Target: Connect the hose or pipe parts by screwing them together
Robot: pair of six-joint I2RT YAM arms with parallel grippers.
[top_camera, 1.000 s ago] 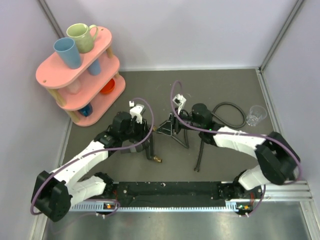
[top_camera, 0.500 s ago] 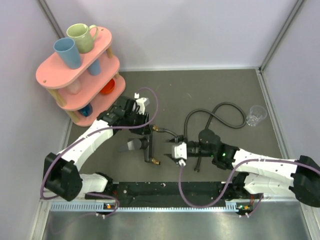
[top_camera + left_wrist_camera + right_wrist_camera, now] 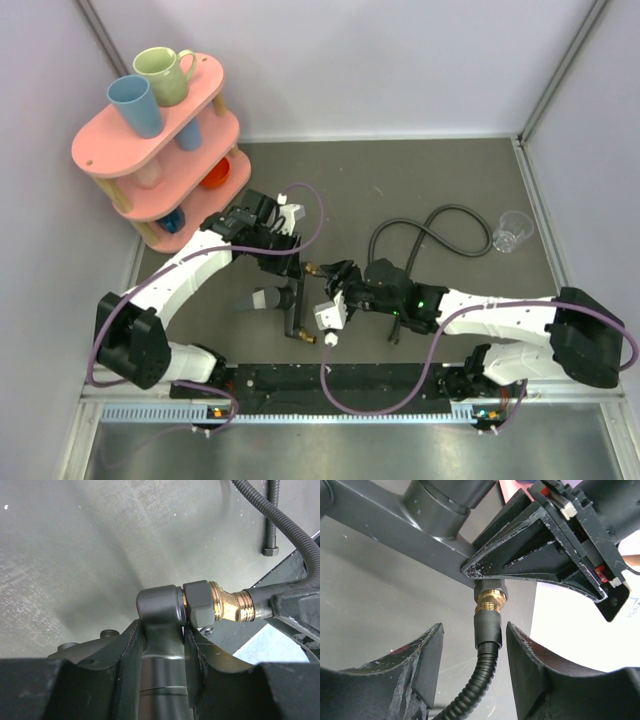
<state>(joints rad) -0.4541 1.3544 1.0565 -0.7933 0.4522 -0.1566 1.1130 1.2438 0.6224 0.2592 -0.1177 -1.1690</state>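
Left wrist view has the left hand (image 3: 162, 632) clamped on the fitting (image 3: 157, 602), with the stem pinched between both fingers and the head just ahead of the fingertips. A brass joint (image 3: 225, 605) meets that head, and the hose (image 3: 280, 527) runs off from it. From the right wrist, the right hand (image 3: 474, 626) stands apart. It has one finger on either side of the hose's end collar (image 3: 487, 630), a gap on both sides, and grips nothing. The joint looks seated, but how far the threads are home cannot be told.

Several things could go wrong. If the right hand closes on the ribbed hose rather than the collar, turning would likely only twist the hose, which would spring back. A collar held off-line could cross the threads. Torque could also roll the fitting's round stem in the left hand's grip. The left hand's fingers sit just ahead of the right hand's, right over the joint, so there is little room to rotate without a knock.

Behind the right hand the hose loops across the desk (image 3: 400, 170) and passes near a clear cup (image 3: 512, 230). A hard pull may drag it into that. A pink shelf (image 3: 150, 150) of cups stands beyond the left hand, close beside its wrist.
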